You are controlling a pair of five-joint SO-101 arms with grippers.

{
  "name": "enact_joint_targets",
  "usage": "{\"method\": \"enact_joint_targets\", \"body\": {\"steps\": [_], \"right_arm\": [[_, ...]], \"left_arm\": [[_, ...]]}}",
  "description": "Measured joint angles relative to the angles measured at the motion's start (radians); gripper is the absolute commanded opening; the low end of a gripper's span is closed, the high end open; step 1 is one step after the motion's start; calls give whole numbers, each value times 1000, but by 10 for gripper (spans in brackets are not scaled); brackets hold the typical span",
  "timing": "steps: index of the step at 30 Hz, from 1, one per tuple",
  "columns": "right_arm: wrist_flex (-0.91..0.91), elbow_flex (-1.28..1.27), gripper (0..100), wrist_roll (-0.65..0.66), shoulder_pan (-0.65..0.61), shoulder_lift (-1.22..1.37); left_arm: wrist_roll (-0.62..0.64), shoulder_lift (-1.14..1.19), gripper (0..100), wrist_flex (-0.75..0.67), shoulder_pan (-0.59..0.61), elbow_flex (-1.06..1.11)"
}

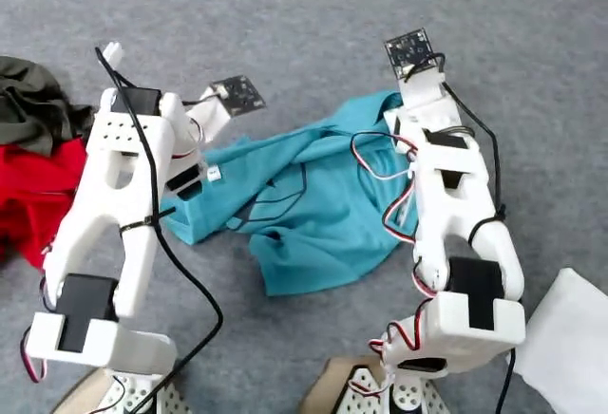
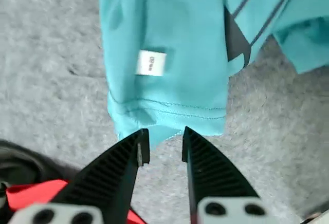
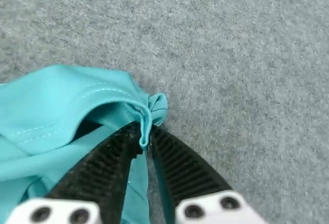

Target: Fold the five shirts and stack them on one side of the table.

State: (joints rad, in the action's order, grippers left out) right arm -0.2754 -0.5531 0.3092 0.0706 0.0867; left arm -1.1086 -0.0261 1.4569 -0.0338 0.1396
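A teal shirt lies crumpled on the grey table between the two arms. Its hem, with a white label above it, reaches just to the tips of my left gripper. That gripper is open, the jaws a small gap apart at the fabric's edge. My right gripper is shut on a bunched fold of the teal shirt at its far corner. A red shirt and a dark olive shirt lie heaped at the left edge.
A white folded cloth sits at the near right corner. The grey felt table stretches bare behind the arms. Part of the red shirt lies close beside my left gripper.
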Motion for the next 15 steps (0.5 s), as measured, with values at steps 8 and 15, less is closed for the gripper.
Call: {"method": "enact_joint_targets", "body": {"steps": [8, 15], "right_arm": [[0, 37, 4, 18, 0, 49], [0, 37, 4, 25, 0, 55]], "left_arm": [[-32, 55, 105, -14, 0, -29], [-26, 120, 103, -103, 0, -31]]}}
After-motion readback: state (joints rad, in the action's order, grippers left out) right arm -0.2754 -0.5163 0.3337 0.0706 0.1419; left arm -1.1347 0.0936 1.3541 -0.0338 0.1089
